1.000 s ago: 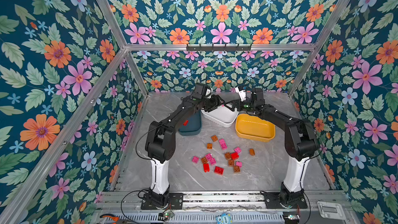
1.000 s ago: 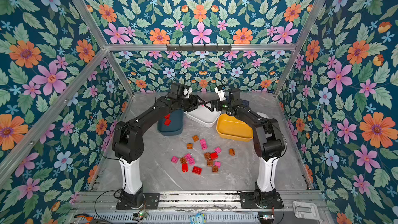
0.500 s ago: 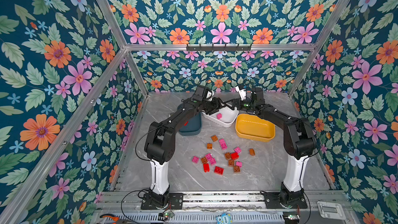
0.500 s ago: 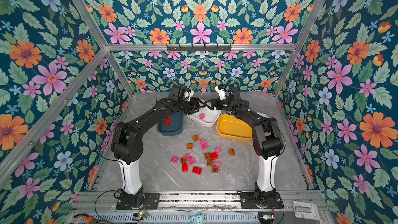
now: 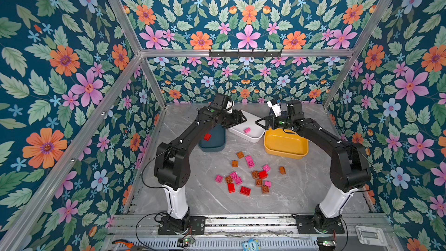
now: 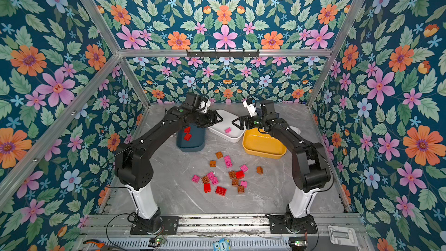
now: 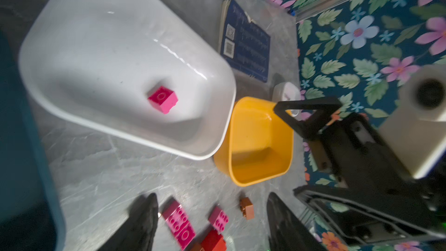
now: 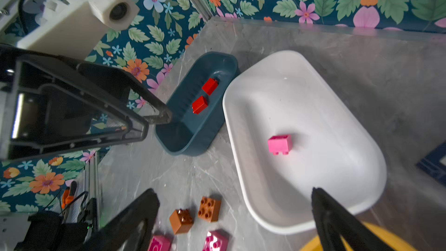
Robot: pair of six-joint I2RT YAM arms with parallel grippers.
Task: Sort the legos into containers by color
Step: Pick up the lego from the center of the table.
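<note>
Sorting run: state of hands and bricks.

Left hand [image 5: 239, 118]: fingers spread with nothing between them. The left wrist view confirms it, since only counter [image 5: 301, 189] and loose bricks show in the gap. The hand hovers over the white bin [image 5: 254, 120], at the end nearest the teal bin [image 5: 212, 144].

Right hand [image 5: 260, 122]: spread wide and empty. It hovers where the white bin meets the yellow bin [image 5: 284, 147], with its fingers pointing toward the left hand.

Why things sit as they do, by my reading: each colour gets its own bin.
- Two red bricks [image 6: 187, 134] lie in the teal bin.
- One pink brick [image 5: 247, 130] lies alone on the white bin's floor, tipped on its side.
- The yellow bin is empty and is presumably reserved for the brown-orange pieces.

An empty left hand above a bin with a brick in it suggests a finished drop-off, not a pick in progress.

Pink brick relative to the hands: it lies below and roughly between the two and touches neither. It sits about mid-floor in the white bin.

Loose legos [image 5: 246, 175]: pink, red and brown-orange are mixed and scattered on the counter in front of the bins, well apart from both hands. Most of the sort is not yet done — either hand would need to come back toward the pile for the next pick.
</note>
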